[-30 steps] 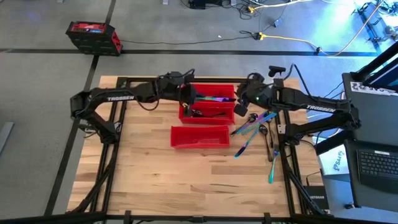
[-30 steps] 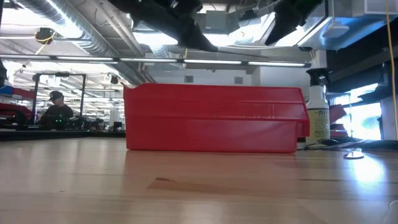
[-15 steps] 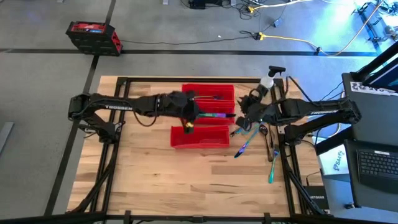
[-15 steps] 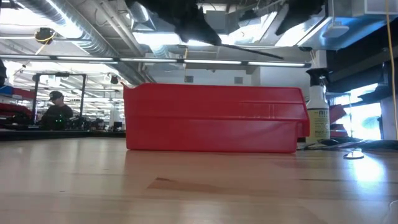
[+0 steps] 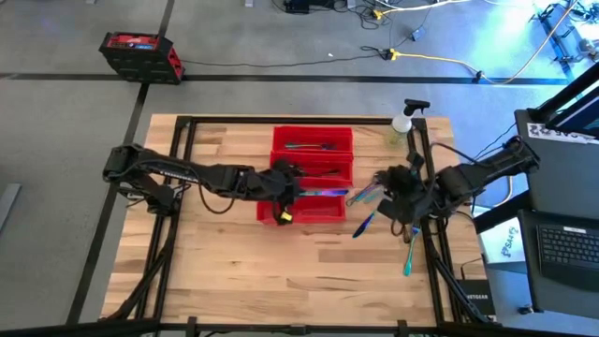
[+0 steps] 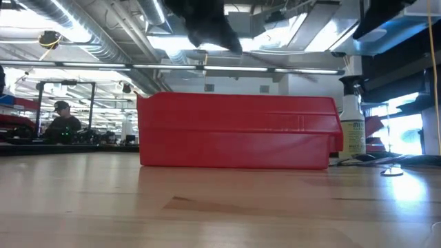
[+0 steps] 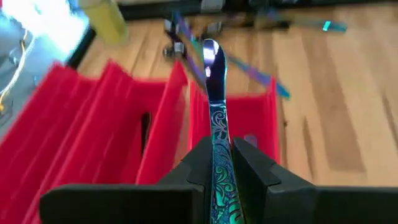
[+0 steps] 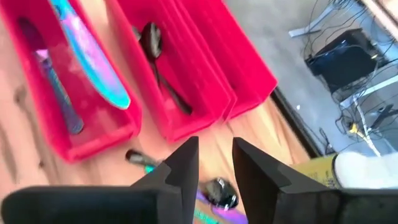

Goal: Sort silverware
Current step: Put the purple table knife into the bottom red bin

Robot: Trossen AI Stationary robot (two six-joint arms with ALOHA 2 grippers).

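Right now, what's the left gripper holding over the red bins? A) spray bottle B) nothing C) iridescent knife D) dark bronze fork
C: in the left wrist view the left gripper is shut on the iridescent knife by its handle, blade pointing out over the red bins.

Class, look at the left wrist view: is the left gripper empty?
No, the left gripper is shut on an iridescent knife, whose blade sticks out above the red bins.
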